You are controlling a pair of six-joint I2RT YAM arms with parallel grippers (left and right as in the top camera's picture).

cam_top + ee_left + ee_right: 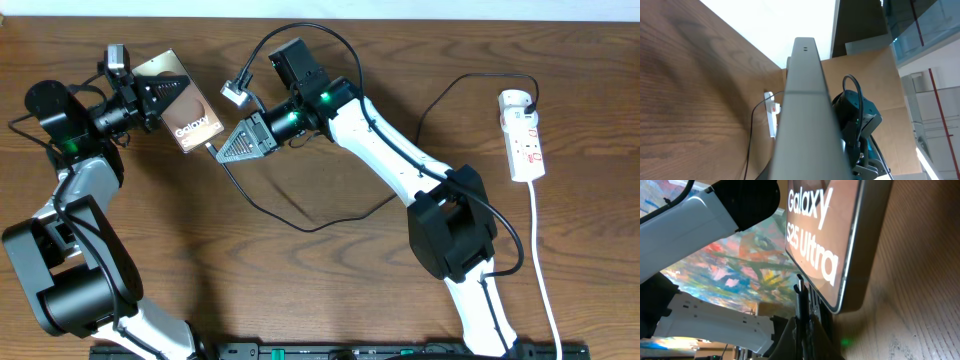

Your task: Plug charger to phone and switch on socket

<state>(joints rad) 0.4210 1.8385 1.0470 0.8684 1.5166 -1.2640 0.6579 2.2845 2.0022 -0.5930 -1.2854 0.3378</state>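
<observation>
At left edge of phone (182, 112): left gripper (148, 100). Just right of its lower corner: right gripper (215, 150), charger (300, 228) trailing right. Far right: socket (523, 135) on table (330, 300).

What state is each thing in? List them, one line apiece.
phone: held tilted in the left gripper.
left gripper: shut on the phone.
charger: tip held at the phone's lower edge; cannot tell if it is seated.
right gripper: shut on the charger's tip.
socket: flat on the table, charger cable running to its far end; switch too small to read.
</observation>
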